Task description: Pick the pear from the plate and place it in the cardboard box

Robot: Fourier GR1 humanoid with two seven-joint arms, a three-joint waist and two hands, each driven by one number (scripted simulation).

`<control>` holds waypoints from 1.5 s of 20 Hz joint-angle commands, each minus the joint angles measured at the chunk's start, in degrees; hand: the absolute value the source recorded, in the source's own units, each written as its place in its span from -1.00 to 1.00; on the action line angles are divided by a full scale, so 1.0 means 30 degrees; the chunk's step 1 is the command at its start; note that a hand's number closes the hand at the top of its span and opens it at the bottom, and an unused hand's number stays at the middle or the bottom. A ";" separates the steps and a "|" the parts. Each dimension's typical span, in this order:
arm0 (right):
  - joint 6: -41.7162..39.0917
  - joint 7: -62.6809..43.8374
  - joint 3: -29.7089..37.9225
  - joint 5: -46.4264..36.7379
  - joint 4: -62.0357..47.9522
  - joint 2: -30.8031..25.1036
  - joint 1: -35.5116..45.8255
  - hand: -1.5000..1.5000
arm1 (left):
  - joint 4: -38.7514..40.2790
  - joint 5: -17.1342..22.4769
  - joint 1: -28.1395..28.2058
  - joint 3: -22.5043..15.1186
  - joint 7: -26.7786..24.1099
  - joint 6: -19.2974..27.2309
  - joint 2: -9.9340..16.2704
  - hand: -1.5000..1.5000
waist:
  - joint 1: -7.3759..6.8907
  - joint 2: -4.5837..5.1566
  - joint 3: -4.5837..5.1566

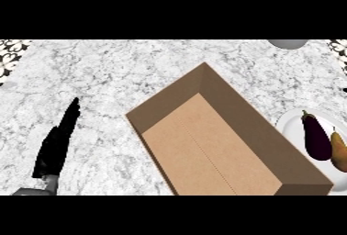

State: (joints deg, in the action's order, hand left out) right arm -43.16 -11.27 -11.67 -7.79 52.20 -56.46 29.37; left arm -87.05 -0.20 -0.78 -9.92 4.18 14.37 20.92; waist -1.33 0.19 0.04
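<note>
My left hand (pixel 58 142), black and narrow from this angle, rests at the lower left of the head view with its fingers straight and together, pointing up and away from me; it holds nothing. Grey forearm shows just below it at the bottom edge. My right hand shows only as a black fingertip at the right edge.

The speckled grey-and-white marble counter (pixel 122 73) spreads wide around my left hand, with bare stone between it and the open brown cardboard box (pixel 210 147). That box lies diagonally across the middle, one corner pointing toward the far side, its near end running down to the lower edge of the view. Its walls stand upright and its flat floor is bare.

Just beside the box's right wall sits the round white plate (pixel 293 123), cut off by the right edge of the view. On it lies the dark purple aubergine (pixel 316 137), lengthwise, and right against its outer side the yellow-brown pear (pixel 339 153), stem end pointing away from me, partly cropped by the frame's edge. The pear is on the plate, not in the box.

Far off, at the top edge toward the right, a pale grey rounded object (pixel 288 43) pokes into view; I cannot tell what it is. Patterned black-and-white strips (pixel 13 48) show at both upper corners beyond the counter.
</note>
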 commanded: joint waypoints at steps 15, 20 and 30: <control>-0.0653 -0.2152 0.1704 -0.4113 0.1249 0.2447 -0.1773 -1.00 | 0.1116 -0.1537 0.0318 0.1291 -0.1343 -0.0756 -0.1787 0.00 | 0.0429 -0.0061 -0.0009; -0.0748 -0.1670 0.2271 -0.5199 0.1080 0.2976 -0.2110 -1.00 | -0.2343 -0.1241 0.1665 0.1993 0.0906 -0.1894 -0.0880 0.00 | 0.0331 -0.0082 -0.0018; 0.0311 -0.0245 0.3481 -0.7176 0.0589 0.4087 -0.3116 -1.00 | 0.0225 -0.2568 -0.0017 0.2519 -0.0064 -0.2008 -0.2197 0.00 | 0.0393 -0.0054 -0.0017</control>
State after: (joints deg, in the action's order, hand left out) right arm -43.58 -15.53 -2.20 -26.80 55.68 -44.49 21.83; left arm -87.36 -5.68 -1.21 -1.86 5.45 7.64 16.17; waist -0.12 -0.01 0.00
